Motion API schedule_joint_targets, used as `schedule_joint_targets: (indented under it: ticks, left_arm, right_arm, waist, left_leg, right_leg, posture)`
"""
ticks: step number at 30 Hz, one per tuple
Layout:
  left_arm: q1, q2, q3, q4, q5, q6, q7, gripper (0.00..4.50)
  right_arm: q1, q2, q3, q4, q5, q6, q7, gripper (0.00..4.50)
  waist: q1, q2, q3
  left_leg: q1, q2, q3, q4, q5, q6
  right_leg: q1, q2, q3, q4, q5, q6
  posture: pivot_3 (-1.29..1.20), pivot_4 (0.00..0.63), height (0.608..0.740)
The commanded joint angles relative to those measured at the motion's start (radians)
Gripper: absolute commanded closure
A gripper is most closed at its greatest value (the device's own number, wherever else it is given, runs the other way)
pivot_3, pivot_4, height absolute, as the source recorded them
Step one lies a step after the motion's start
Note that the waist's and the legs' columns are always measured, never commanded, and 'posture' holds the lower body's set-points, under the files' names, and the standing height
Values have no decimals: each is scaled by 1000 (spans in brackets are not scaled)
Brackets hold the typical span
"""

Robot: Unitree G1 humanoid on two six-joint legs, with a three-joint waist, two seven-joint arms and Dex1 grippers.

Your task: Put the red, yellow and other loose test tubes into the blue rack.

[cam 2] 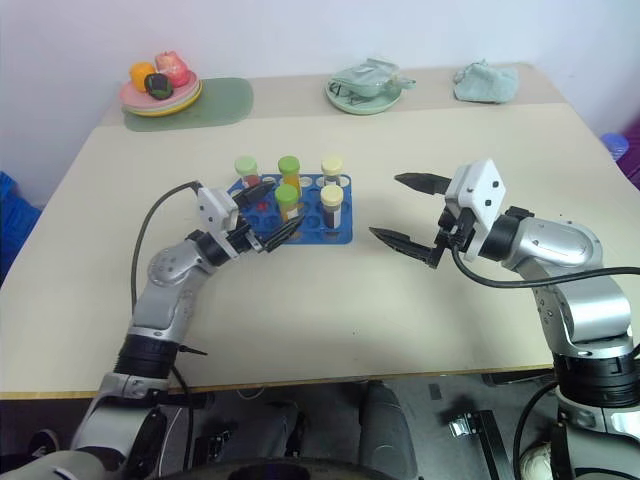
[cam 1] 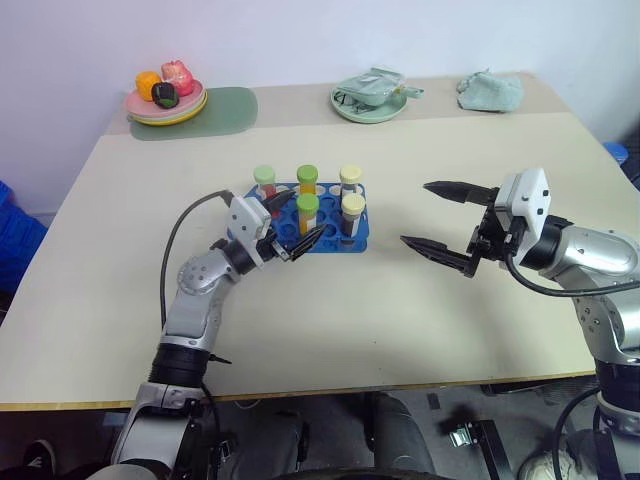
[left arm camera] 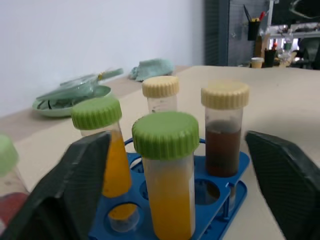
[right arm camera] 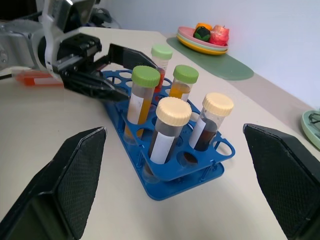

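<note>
The blue rack point(cam 1: 325, 243) stands mid-table with several capped tubes upright in it. At its back left is a green-capped tube of red liquid point(cam 1: 265, 185), beside it a green-capped orange tube point(cam 1: 307, 181). In front stands a green-capped yellow tube point(cam 1: 307, 213). Two cream-capped tubes fill the right side, the nearer one point(cam 1: 353, 213) dark brown. My left gripper point(cam 1: 292, 225) is open, its fingers on either side of the yellow tube point(left arm camera: 167, 190) and apart from it. To the right of the rack my right gripper point(cam 1: 440, 220) hangs open and holds nothing.
At the table's far left, stacked plates of toy food point(cam 1: 165, 100) rest on a pale green mat point(cam 1: 228, 110). A green dish with a wrapper point(cam 1: 370, 96) and a crumpled cloth point(cam 1: 490, 91) lie at the far right. Bare tabletop lies in front of the rack.
</note>
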Motion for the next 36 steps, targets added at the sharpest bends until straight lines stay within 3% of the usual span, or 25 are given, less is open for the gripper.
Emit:
schedule_joint_targets:
  ticks: [1, 7, 12, 21, 24, 27, 32, 36]
  left_arm:
    - [35, 65, 31, -166, -55, 114, 0, 33]
    - [94, 231, 99, -344, -77, 231, -10, 33]
    - [103, 361, 202, -465, -141, 465, 53, 33]
    - [56, 650, 331, -578, -289, 1112, 149, 33]
    - [-68, 634, 374, -562, -351, 1431, 227, 33]
    - [-147, 685, 330, -533, -395, 1636, 242, 33]
    - [-203, 878, 164, -319, -632, 1652, 343, 33]
    - [-314, 926, -24, -107, -866, 1652, 416, 33]
  right_arm:
    - [-12, -18, -17, 7, -6, -34, 23, 0]
    - [-19, -18, -11, 39, -17, -57, 45, 0]
    - [-29, -25, -12, 55, -14, -57, 71, 0]
    - [-30, -64, -11, 73, 36, -5, 166, 0]
    - [-37, -57, -1, 85, 27, -10, 173, 0]
    - [-51, -50, 9, 93, 27, -8, 177, 0]
    - [-78, -50, 31, 109, 18, -18, 190, 0]
    - [-93, -43, 38, 121, 13, -19, 189, 0]
  waist:
    - [0, 0, 0]
    - [0, 0, 0]
    - [0, 0, 0]
    - [-1, 0, 0]
    - [1, 0, 1]
    - [-5, 0, 1]
    - [-19, 0, 1]
    - [-18, 0, 1]
  left_leg:
    - [0, 0, 0, 0, 0, 0]
    - [0, 0, -1, 0, 0, 0]
    - [0, 0, -3, -1, 0, 0]
    - [0, 0, -3, -2, 0, 1]
    - [0, 0, -4, -2, 0, 1]
    - [0, 0, -4, -2, 0, 0]
    - [1, 1, -4, -4, -2, -2]
    - [1, 1, -5, -4, -2, -2]
  right_leg:
    - [0, 0, 0, 0, 0, 0]
    - [0, 0, 0, 0, 0, 0]
    - [0, 1, 1, 0, 0, 0]
    - [-1, 1, 1, 1, 0, 0]
    - [0, 1, 0, 0, 0, 0]
    - [0, 1, 0, 1, 0, 0]
    - [-3, 3, 0, 2, 0, 0]
    - [-2, 3, 0, 2, 0, 0]
  posture:
    - [0, 150, 740]
    - [0, 150, 740]
    - [0, 150, 740]
    - [0, 150, 740]
    - [0, 150, 740]
    - [0, 150, 740]
    - [0, 150, 740]
    - [0, 150, 740]
